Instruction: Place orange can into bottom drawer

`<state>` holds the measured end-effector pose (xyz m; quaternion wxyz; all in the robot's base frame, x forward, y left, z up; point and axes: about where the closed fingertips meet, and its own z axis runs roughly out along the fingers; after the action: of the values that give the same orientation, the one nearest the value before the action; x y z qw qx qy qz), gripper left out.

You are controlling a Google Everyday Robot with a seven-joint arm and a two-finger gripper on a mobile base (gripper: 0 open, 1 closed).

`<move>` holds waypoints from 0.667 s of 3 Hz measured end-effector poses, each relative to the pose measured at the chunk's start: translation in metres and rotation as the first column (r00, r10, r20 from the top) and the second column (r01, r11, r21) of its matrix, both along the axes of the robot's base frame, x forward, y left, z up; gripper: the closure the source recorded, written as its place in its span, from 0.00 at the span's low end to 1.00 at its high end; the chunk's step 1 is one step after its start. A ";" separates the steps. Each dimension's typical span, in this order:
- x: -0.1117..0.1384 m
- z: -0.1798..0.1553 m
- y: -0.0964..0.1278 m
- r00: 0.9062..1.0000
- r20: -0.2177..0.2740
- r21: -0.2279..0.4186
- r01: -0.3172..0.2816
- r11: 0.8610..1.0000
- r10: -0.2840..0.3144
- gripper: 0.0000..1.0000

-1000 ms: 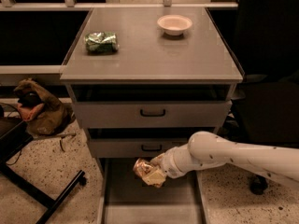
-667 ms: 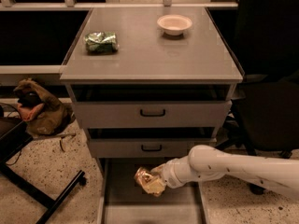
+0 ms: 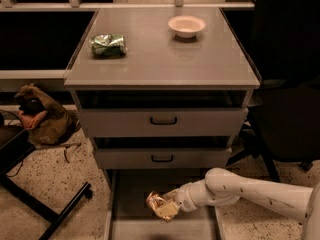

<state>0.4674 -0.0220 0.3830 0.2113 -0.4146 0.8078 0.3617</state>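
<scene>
The white arm (image 3: 260,194) reaches in low from the right edge, nearly level, and bends at a rounded joint to taper leftward into the wrist. At its tip the gripper (image 3: 166,208) is clamped on the orange can (image 3: 156,200), which it holds tilted just above the floor of the bottom drawer (image 3: 135,189). I cannot tell whether the can touches the floor. The can is crumpled and shiny, orange-brown, and its print is too small to read.

The bottom drawer is pulled out towards the camera. It is a flat grey metal tray with thin side rails.

Above it sit the middle drawer (image 3: 130,159) and the top drawer (image 3: 115,121), both plain grey fronts with small black handles. Each stands slightly out, with a dark gap over it.

The cabinet top (image 3: 165,54) is a smooth matte grey slab. A crushed green can (image 3: 108,45) lies on its side at the left, and its label is not legible. A shallow round pale bowl (image 3: 186,26) stands well apart from it at the back right.

On the speckled floor (image 3: 65,174) to the left lies a slumped brown bag (image 3: 42,119). A black chair (image 3: 290,129) stands to the right.
</scene>
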 end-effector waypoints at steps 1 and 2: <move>0.000 0.000 0.000 1.000 0.000 0.000 0.000 1.000 0.000 1.00; 0.001 -0.025 0.002 1.000 -0.019 0.011 0.014 1.000 -0.014 1.00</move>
<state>0.4684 -0.0202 0.3578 0.2086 -0.4043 0.8107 0.3684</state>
